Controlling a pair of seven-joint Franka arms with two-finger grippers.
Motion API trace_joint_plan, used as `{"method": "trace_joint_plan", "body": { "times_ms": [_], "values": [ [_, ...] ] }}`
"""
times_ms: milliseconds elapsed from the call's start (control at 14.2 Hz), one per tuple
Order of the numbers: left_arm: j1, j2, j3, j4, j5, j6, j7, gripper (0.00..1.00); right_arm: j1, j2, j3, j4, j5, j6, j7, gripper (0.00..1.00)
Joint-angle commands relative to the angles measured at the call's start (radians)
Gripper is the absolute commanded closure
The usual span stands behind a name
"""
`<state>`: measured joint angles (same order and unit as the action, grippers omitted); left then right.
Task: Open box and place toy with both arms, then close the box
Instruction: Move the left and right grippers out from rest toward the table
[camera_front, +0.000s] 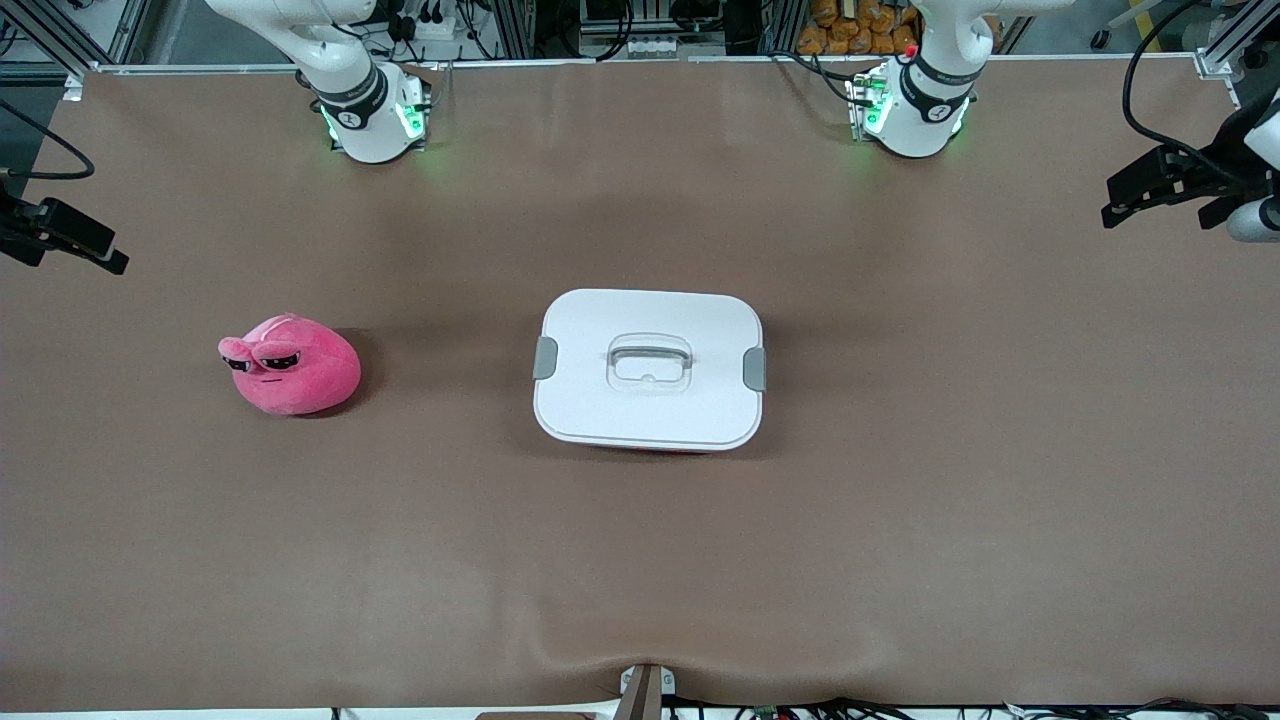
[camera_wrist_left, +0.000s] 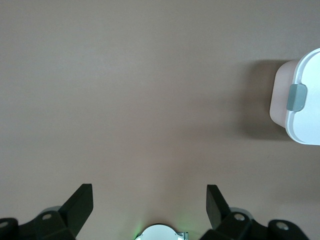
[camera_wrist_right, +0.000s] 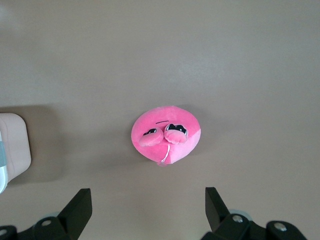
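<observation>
1. I see the box (camera_front: 650, 368) near the middle of the table (camera_front: 900, 520), lid (camera_front: 650, 330) on, with 2 grey clips (camera_front: 545, 358) on its short ends. Nothing is unlatched, so I judge step 1, opening, has not begun.
2. The toy (camera_front: 292, 364) lies well apart from the box, toward the right arm's end of the table, at about the same depth as the box.
3. My left gripper (camera_wrist_left: 150, 205) hangs high over bare table off the box's end toward the left arm, fingers (camera_wrist_left: 80, 202) spread wide with nothing between them. Its wrist view catches only the box's edge and 1 clip.
4. My right gripper (camera_wrist_right: 148, 206) hangs high over the table close to the toy, away from the box, fingers (camera_wrist_right: 79, 205) equally wide and empty.
5. Next, I reckon each arm must come down at its own end of the box and release a clip before the lid can lift; the recessed handle (camera_front: 650, 358) looks the likeliest place to grasp.
</observation>
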<state>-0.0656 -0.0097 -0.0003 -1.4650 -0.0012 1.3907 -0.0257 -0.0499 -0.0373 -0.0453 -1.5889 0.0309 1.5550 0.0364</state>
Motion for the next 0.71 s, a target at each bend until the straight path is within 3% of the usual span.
{"method": "trace_joint_plan", "body": {
  "times_ms": [0, 635],
  "values": [
    [-0.002, 0.005, 0.0, 0.011, -0.014, 0.005, 0.0, 0.0, 0.015, -0.003, -0.005, 0.006, -0.013, -0.003, 0.008, 0.0],
    [0.0, 0.04, 0.0, 0.011, -0.034, 0.007, -0.002, 0.0, 0.016, -0.003, -0.005, 0.006, -0.013, -0.004, 0.008, 0.0]
  ]
}}
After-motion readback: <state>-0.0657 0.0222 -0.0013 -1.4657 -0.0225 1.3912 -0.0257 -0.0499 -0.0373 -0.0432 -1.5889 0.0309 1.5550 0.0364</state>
